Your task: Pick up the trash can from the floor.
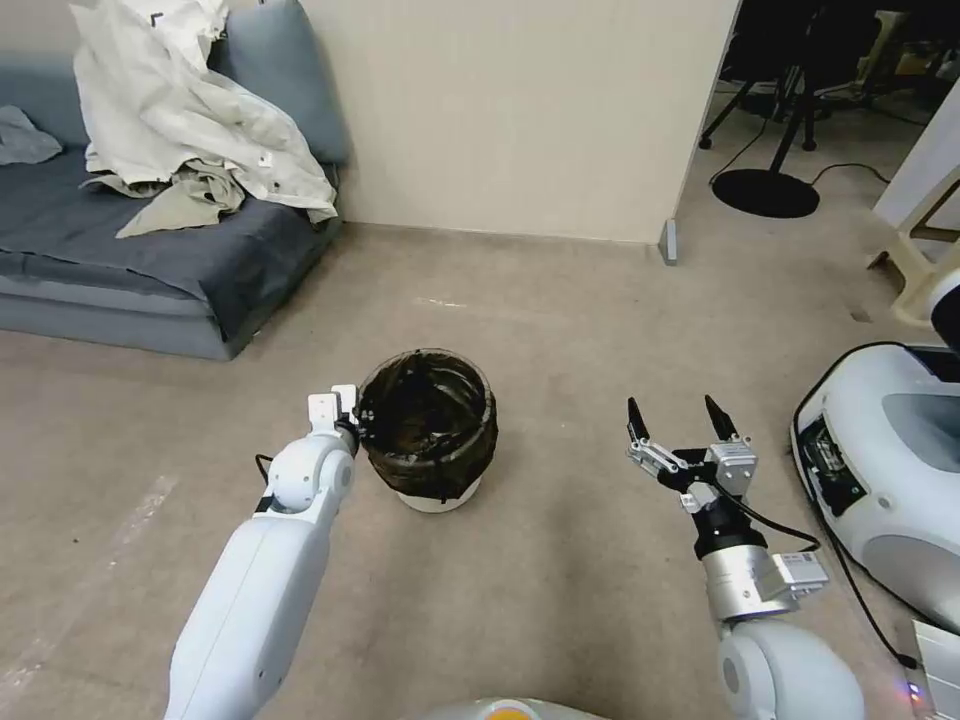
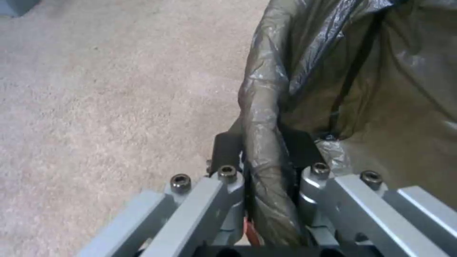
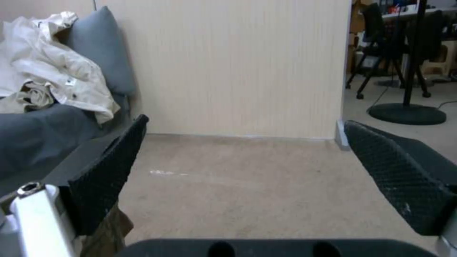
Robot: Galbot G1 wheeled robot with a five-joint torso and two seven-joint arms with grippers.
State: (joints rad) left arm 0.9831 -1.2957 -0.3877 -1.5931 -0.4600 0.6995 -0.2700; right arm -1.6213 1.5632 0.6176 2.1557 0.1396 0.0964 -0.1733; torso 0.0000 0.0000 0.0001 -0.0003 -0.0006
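The trash can [image 1: 428, 430] is a small round bin lined with a dark bag, its white base resting on the beige floor [image 1: 560, 330]. My left gripper [image 1: 342, 408] is at the rim on the can's left side. In the left wrist view the left gripper [image 2: 262, 146] has one finger outside the bag-covered rim [image 2: 259, 107] and the other inside, and it is shut on that rim. My right gripper [image 1: 680, 415] hovers open to the right of the can, well apart from it. In the right wrist view the right gripper [image 3: 247, 178] has only floor and wall between its fingers.
A grey sofa [image 1: 150, 250] with a pale jacket [image 1: 190, 110] stands at the back left against the wall [image 1: 520, 110]. A white machine base [image 1: 890, 470] with a cable sits close on the right. A black stand foot [image 1: 765, 192] lies beyond the wall corner.
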